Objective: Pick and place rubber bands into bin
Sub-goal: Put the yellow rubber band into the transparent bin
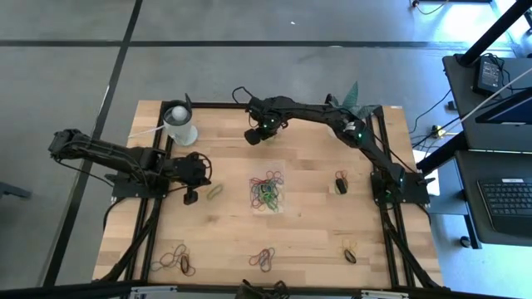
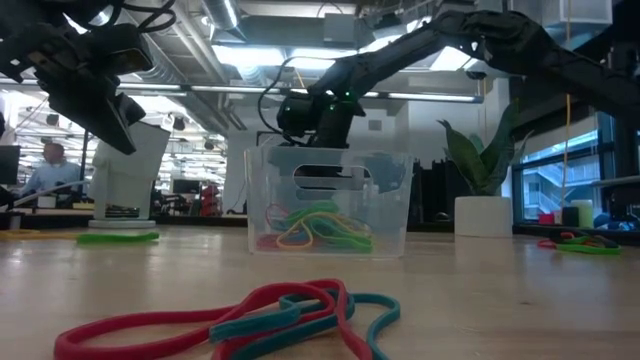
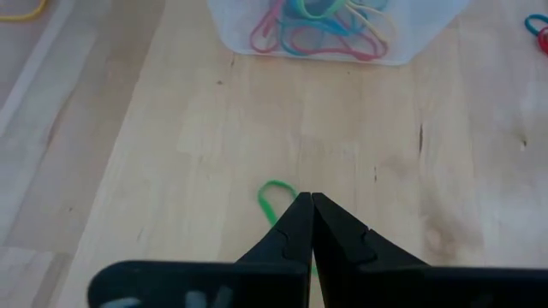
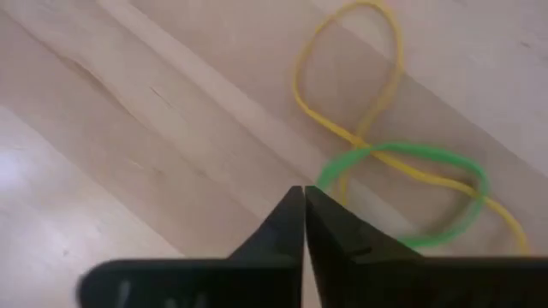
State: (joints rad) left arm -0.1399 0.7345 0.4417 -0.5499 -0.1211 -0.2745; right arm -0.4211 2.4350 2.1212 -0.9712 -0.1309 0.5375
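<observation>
The clear bin stands mid-table with several coloured rubber bands inside. My right gripper is shut and points down at the table beyond the bin. A green band and a yellow band lie crossed on the wood right beside its tips, partly hidden behind one finger. My left gripper is shut, with nothing in it, and hangs above the table left of the bin. A green band lies on the wood below it. My right gripper comes from above with its shut fingertips at the near edge of the green band. One finger covers part of both bands. I cannot tell whether the tips touch or pinch either band.
A white lamp stands at the far left and a plant in a white pot at the far right. Loose band clusters lie near the front edge and right of the bin.
</observation>
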